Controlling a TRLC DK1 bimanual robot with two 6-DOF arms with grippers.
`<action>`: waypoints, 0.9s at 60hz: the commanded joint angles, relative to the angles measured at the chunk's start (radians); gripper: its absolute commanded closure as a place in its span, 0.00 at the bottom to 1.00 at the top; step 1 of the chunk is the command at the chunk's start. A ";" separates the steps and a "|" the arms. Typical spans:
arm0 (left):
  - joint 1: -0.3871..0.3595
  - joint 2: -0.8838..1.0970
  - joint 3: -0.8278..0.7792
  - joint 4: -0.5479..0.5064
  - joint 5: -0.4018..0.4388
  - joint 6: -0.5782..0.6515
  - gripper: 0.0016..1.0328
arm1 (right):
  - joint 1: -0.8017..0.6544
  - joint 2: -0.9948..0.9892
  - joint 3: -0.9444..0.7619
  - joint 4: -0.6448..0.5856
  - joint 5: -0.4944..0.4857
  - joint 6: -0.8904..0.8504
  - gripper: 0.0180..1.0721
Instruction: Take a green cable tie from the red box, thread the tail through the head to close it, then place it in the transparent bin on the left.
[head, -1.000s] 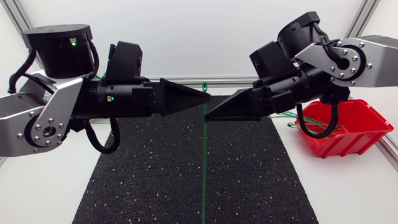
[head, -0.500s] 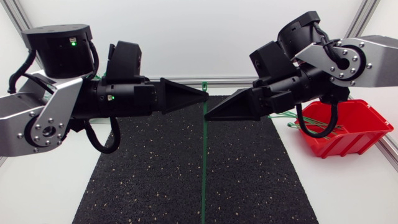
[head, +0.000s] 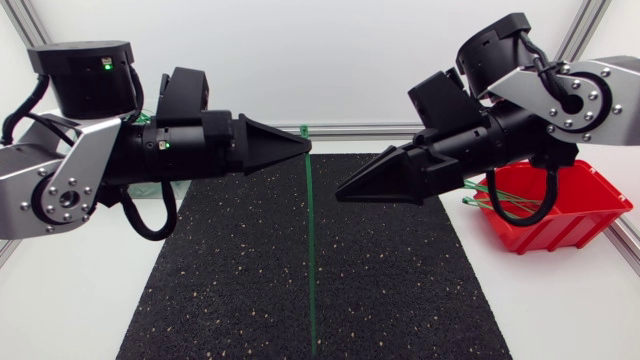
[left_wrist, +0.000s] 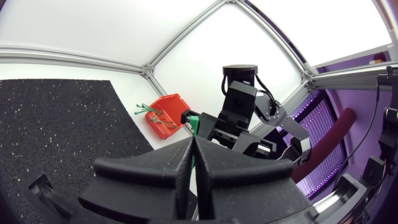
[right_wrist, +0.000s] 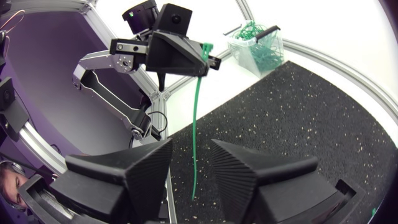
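Cable tie (head: 310, 235) in left tool (head: 304, 150), dangling over mat (head: 220, 280).

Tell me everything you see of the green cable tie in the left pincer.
The green cable tie is a thin, straight strip, plastic by its look, not yet closed into a loop. It hangs nearly upright over the black mat. The left pincer is shut on it just below its small square head, which sticks out above. The open right pincer does not touch it.
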 joint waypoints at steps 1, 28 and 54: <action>0.027 -0.005 0.045 -0.023 0.032 -0.034 0.97 | 0.001 -0.003 -0.006 -0.035 0.040 0.002 0.18; 0.093 0.004 0.080 -0.117 0.090 -0.067 0.97 | 0.024 0.046 0.034 -0.164 0.336 -0.152 0.05; 0.154 0.016 0.123 -0.210 0.168 -0.090 0.97 | 0.184 -0.009 -0.053 -0.057 0.722 -0.365 0.05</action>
